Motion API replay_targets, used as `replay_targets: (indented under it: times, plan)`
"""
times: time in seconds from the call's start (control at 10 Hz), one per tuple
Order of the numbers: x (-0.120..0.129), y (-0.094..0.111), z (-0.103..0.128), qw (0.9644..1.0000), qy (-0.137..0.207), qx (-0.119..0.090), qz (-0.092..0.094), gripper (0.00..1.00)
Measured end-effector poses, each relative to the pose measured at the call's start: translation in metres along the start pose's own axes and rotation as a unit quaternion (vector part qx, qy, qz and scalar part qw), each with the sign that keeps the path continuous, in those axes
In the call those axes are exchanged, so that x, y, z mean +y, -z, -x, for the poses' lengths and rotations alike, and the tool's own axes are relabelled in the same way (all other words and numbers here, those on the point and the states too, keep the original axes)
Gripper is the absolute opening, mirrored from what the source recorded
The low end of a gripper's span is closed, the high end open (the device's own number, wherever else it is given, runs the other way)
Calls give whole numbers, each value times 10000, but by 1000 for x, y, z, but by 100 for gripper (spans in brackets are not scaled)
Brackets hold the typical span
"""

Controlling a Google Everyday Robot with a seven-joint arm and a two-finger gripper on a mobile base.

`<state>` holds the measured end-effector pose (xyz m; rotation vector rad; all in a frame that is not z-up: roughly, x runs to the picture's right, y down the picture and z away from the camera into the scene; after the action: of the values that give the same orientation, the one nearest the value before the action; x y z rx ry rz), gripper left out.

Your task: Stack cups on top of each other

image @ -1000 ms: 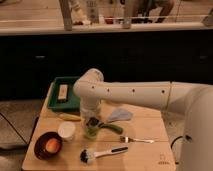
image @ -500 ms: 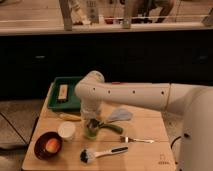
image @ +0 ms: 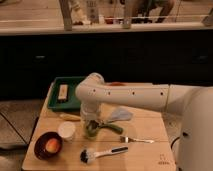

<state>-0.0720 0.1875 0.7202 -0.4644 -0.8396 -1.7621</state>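
Gripper (image: 92, 123) down at the lime green cup (image: 90, 133), hold impossible to tell; pale cup (image: 66, 130) beside it.

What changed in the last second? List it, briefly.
The gripper sank slightly; any change in its hold is impossible to tell. The gripper still sits low at the lime green cup. The pale cup, dark red bowl, brush and fork lie where they were.
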Motion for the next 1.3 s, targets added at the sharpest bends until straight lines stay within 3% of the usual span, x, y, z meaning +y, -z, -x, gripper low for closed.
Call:
replay_targets:
  times: [0.5, 1.3]
  plan:
    - [-1, -1, 0, 10000, -30, -3, -7, 75]
    - [0, 3, -2, 10000, 4, 10, -22, 78]
